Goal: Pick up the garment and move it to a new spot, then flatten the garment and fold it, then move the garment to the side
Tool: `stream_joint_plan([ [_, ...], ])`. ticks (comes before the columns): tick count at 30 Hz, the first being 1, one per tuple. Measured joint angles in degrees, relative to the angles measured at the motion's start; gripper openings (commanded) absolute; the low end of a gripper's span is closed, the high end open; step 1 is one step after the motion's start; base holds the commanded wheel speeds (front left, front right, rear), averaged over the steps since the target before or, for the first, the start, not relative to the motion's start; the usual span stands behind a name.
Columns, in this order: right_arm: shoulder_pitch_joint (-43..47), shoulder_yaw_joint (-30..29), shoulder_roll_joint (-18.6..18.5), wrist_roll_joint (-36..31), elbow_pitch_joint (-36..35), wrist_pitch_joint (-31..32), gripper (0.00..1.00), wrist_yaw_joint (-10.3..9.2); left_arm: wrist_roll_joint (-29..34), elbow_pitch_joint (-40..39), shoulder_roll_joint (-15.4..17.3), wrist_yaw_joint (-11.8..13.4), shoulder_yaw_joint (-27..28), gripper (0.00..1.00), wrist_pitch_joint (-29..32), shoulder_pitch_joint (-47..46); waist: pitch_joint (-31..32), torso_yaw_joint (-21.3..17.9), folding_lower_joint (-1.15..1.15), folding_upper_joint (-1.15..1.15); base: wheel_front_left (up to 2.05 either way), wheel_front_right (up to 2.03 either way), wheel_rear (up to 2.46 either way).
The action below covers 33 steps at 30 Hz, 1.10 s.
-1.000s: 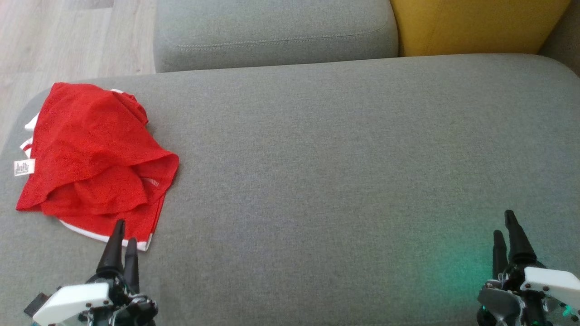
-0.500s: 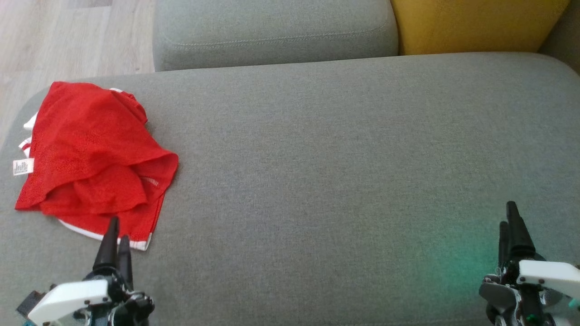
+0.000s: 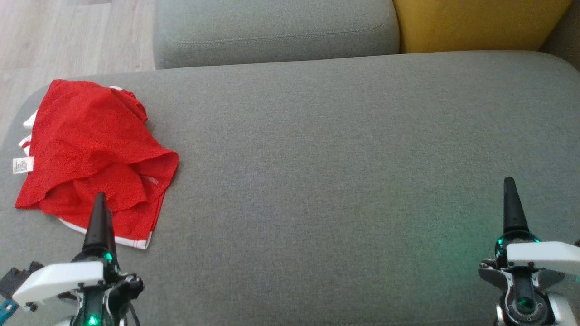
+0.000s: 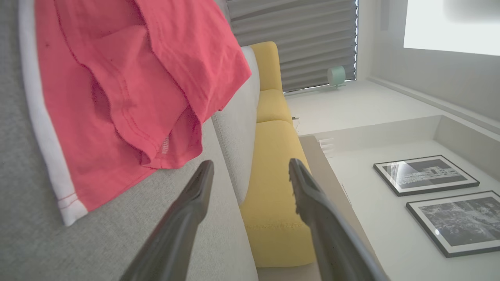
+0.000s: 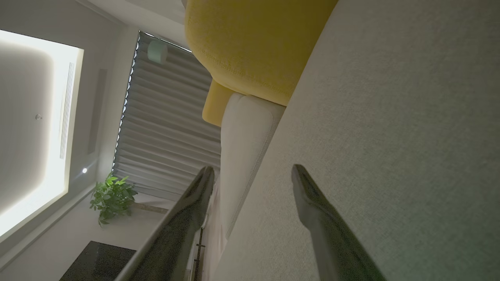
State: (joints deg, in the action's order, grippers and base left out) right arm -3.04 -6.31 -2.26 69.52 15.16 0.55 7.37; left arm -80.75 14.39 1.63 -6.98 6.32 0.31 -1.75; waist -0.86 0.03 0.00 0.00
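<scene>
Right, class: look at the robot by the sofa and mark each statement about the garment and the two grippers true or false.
1. The red garment lies crumpled on the grey cushion. True.
2. The left gripper has its jaws apart. True.
3. The left gripper is clamped on the garment. False: nothing sits between its jaws.
4. The right gripper is open, with bare grey cushion beside it. True.
5. The garment lies next to the right gripper. False: it lies on the robot's left, just ahead of the left gripper.
</scene>
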Motion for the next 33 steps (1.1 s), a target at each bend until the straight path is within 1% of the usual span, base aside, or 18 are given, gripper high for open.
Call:
stream_joint_plan([
  [6,-0.12,1.16,-0.03,-7.21,-1.54,-1.07,1.0,0.0,5.82,-3.5,0.01,0.55,-0.4,1.0,-1.0,-0.13,-0.03,0.0,0.0,0.0,0.0,0.0,0.0],
  [14,-1.13,3.08,-0.05,-18.15,-2.52,-2.14,1.0,0.0,14.03,-6.27,0.03,2.49,-2.99,1.0,-2.43,-0.13,0.04,-0.06,0.0,0.0,0.0,0.0,0.0],
  [15,-1.13,3.08,-0.05,-18.15,-2.52,-2.14,1.0,0.0,14.03,-6.27,0.03,2.49,-2.99,1.0,-2.43,-0.13,0.04,-0.06,0.0,0.0,0.0,0.0,0.0],
  [27,-1.13,4.86,-0.05,-31.9,-3.32,-4.3,1.0,0.0,27.47,-9.33,0.09,4.49,-7.56,1.0,-4.13,-0.15,-0.06,-0.17,0.0,0.0,0.0,0.0,0.0],
  [32,-1.13,5.95,-0.05,-35.8,-3.74,-5.13,1.0,0.0,32.9,-10.06,0.11,5.03,-9.35,1.0,-5.02,-0.15,-0.18,-0.37,0.0,0.0,0.0,0.0,0.0],
  [33,-1.13,6.28,-0.05,-37.4,-3.91,-5.53,1.0,0.0,35.45,-10.26,0.12,5.04,-9.81,1.0,-5.3,-0.17,-0.23,-0.48,0.0,0.0,0.0,0.0,0.0],
])
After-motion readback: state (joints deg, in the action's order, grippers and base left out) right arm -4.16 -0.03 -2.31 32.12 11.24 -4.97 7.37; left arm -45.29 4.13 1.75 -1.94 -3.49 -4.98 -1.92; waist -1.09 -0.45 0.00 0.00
